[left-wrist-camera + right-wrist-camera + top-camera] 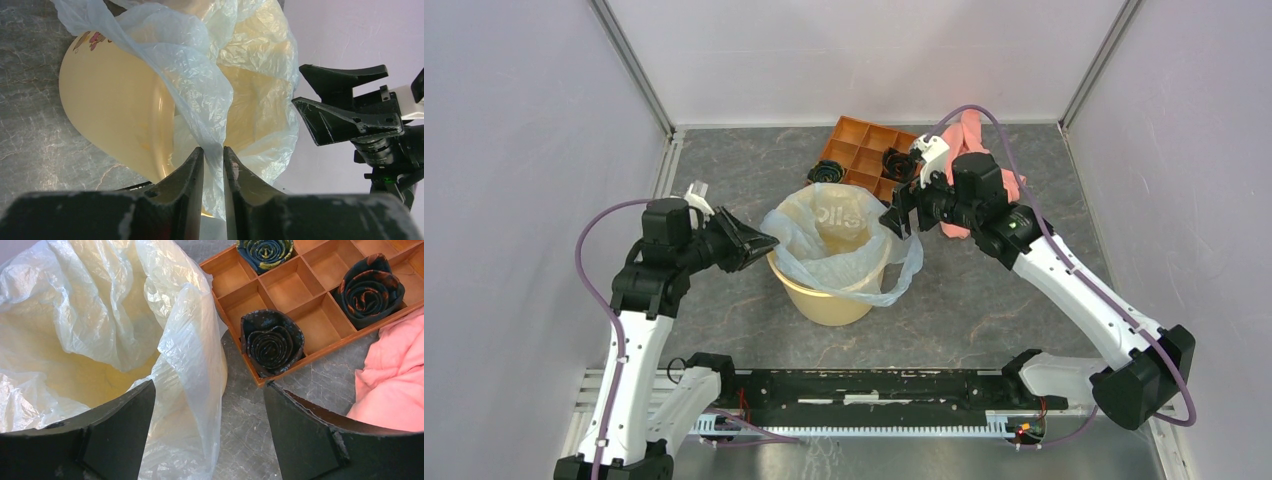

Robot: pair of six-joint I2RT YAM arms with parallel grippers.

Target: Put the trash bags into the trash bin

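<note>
Lining the bin (822, 300), the bag (836, 243) sits inside it as a thin, pale, crinkled film. Its mouth spills over the rim, and a loose fold hangs down the outer wall on the right side. The yellow plastic shows through the film. The left gripper (213, 151) is clenched on a twisted strand of the bag just at the bin's left rim, with the film pinched between its nearly closed fingers. The right gripper (209, 385) hangs released over the opposite rim. Its fingers are spread wide, one above the lined inside and one outside above the table (994, 290).

The bin stands upright near the middle of the grey, marbled table, which pale walls (514, 150) close in on three sides. Just behind the bin lies an orange tray (856, 135) holding dark rolled items (272, 340) in some compartments. A pink cloth (972, 135) lies beside the tray on its right. Bare tabletop lies in front of the bin and to either side.
</note>
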